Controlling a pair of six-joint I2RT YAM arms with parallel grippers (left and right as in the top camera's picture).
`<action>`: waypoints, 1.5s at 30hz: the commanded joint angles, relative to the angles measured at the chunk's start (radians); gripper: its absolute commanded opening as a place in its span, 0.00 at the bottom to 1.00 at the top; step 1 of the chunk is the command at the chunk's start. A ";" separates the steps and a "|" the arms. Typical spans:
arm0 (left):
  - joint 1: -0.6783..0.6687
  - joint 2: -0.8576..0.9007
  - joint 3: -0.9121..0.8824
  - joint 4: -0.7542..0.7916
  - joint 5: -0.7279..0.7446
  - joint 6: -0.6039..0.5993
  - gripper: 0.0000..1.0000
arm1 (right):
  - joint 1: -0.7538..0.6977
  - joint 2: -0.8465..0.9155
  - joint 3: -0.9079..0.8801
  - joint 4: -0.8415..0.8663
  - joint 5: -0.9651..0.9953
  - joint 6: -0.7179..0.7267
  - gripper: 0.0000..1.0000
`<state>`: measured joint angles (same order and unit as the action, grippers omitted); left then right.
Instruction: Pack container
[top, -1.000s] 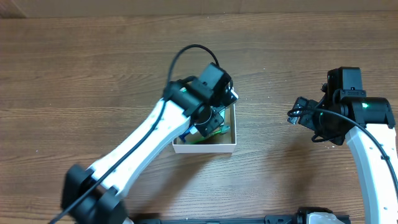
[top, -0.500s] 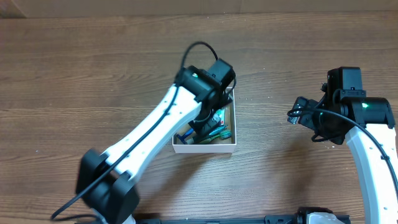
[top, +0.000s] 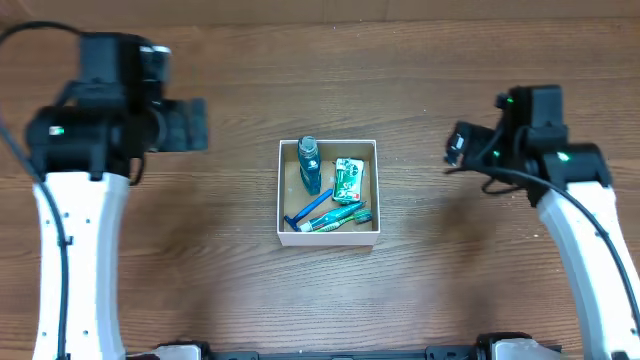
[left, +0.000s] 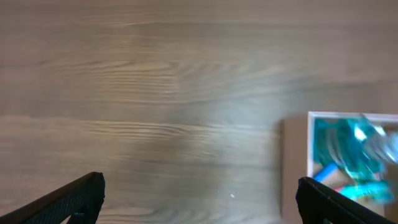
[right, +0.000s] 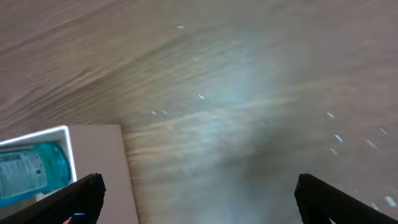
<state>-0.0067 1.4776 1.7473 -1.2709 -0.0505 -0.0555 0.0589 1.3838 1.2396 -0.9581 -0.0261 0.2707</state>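
The container (top: 329, 238), a square white-walled box with a brown floor, sits mid-table. In it lie a teal bottle (top: 308, 164), a green packet (top: 348, 178), a blue razor (top: 306, 211) and a green-blue tube (top: 340, 216). My left gripper (top: 200, 126) hovers far left of the box, open and empty. In the left wrist view its gripper (left: 202, 202) is over bare wood and the container (left: 293, 168) shows at the right edge. My right gripper (top: 453, 148) hangs right of the box, open and empty. In the right wrist view the gripper (right: 205, 199) sees the container (right: 99, 168) at lower left.
The wooden table (top: 200, 260) carries nothing else in view. A brown strip (top: 420, 8) runs along the far edge. Both white arms come up from the near edge at the left and right sides.
My left arm has pulled back from over the container to the far upper left, its gripper opening on the way. The right gripper shifted slightly up and left.
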 joint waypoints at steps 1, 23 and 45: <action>0.108 0.041 -0.009 0.011 0.066 -0.037 1.00 | 0.039 0.073 0.059 0.060 0.002 -0.018 1.00; 0.129 -0.446 -0.424 0.129 0.069 0.010 1.00 | 0.050 -0.393 -0.246 0.195 0.077 -0.002 1.00; 0.129 -1.123 -0.849 0.124 0.069 -0.087 1.00 | 0.053 -0.777 -0.584 0.136 0.092 0.043 1.00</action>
<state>0.1242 0.3546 0.9073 -1.1149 0.0154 -0.1287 0.1066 0.6113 0.6598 -0.8272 0.0566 0.3103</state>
